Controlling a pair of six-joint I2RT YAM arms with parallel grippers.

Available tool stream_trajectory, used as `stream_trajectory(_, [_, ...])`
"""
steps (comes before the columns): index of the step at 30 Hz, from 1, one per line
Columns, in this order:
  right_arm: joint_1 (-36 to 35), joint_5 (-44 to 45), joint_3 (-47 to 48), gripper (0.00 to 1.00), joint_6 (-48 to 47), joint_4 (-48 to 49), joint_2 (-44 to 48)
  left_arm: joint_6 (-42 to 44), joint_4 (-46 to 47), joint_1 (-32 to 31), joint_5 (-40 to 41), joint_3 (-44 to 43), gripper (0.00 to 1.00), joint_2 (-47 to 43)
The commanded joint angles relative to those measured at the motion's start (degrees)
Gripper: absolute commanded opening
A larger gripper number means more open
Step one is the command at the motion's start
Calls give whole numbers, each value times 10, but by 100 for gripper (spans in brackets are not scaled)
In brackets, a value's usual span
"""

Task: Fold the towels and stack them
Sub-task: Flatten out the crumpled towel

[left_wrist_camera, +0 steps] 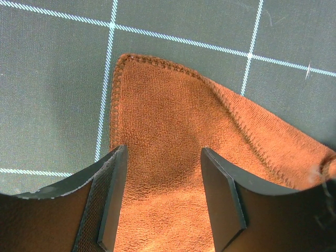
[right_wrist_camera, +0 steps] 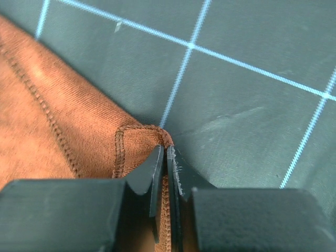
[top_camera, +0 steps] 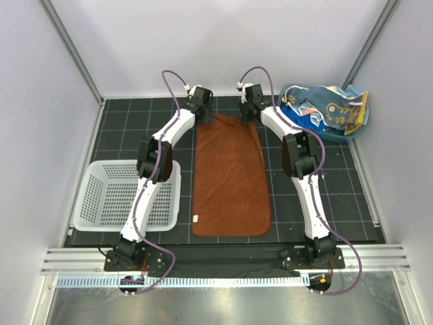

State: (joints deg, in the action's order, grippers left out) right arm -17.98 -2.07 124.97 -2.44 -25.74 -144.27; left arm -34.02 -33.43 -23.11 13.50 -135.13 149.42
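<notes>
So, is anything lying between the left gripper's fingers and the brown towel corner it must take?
Nothing visible does. The left gripper is open over the far left corner of the rust-brown towel, with only bare cloth between its fingers. The right gripper is shut on the other far corner.

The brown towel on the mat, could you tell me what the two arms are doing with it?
The rust-brown towel lies spread flat. The right pincer is shut on one far corner; the left pincer is open over the other, not yet gripping. More towels sit bunched in the blue tub.
</notes>
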Motion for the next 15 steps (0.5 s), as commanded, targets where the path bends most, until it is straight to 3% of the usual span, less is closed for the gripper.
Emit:
stream_trajectory(1, [5,75,-4,11,34,39,45,3,17,4,2,-24,62,10])
stream_trajectory(7, [23,138,-9,11,108,31,52,4,13,6,0,-20,62,6])
stream_trajectory(10, [38,138,-19,15,147,29,55,3,13,7,-2,-19,61,3])
stream_trajectory(13, [42,133,-26,38,157,31,58,5,14,7,-3,-19,62,1])
stream_trajectory(15, [43,134,-37,45,158,39,66,7,14,8,-3,-19,62,-2])
